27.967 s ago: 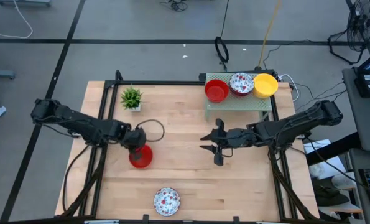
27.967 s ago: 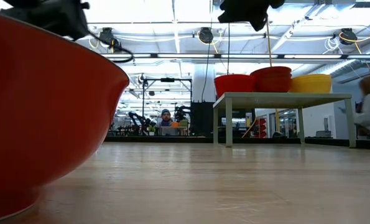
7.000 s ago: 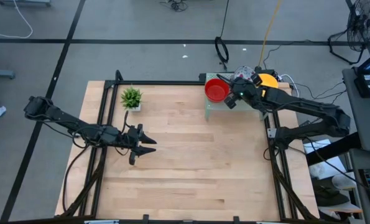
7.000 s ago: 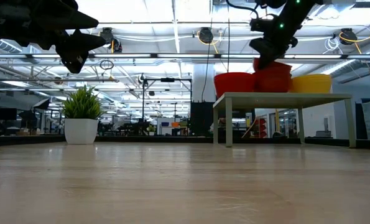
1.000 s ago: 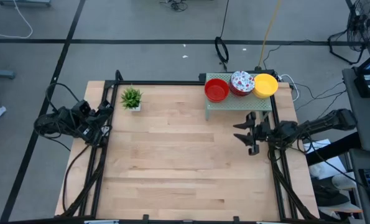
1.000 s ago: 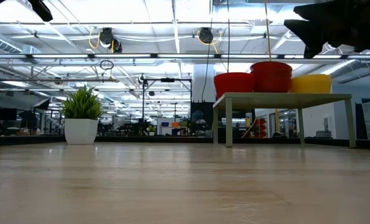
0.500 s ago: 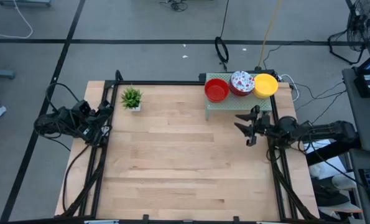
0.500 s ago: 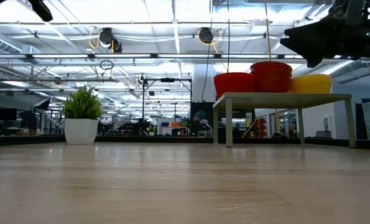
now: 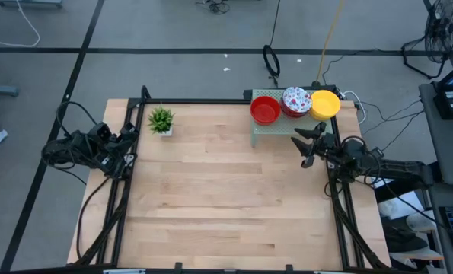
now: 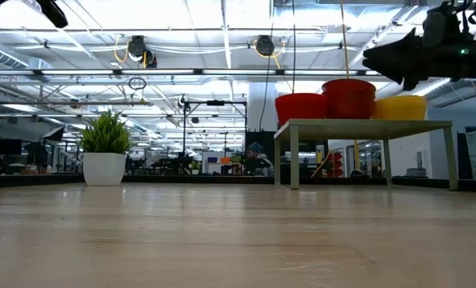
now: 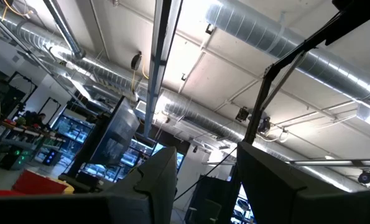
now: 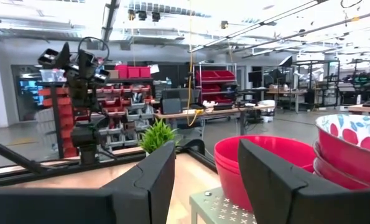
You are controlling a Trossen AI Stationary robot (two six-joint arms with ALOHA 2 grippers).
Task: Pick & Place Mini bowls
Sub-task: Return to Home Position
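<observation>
Mini bowls (image 9: pixel 295 101) all stand on the small green shelf (image 9: pixel 291 125) at the far right of the table (image 9: pixel 211 213), in three stacks side by side: red on the left, white floral in the middle, yellow on the right. No bowl lies on the bare tabletop, where a red one and a floral one lay about half a minute ago. Judged complete as to placing.

Right gripper (image 9: pixel 302 148) is empty, its fingers part open with nothing between them. Seven seconds ago it was over the floral stack; within the last second it has drawn back towards the table's right edge, and now hangs just in front of the shelf's right end, clear of the bowls.

Left gripper (image 11: pixel 206 152) is likewise part open and empty, pointing up at the ceiling, with its arm folded at the table's left edge, unchanged over the last second. Potted plant (image 9: pixel 161 119) undisturbed.

Only the right arm's retreat appears outstanding
</observation>
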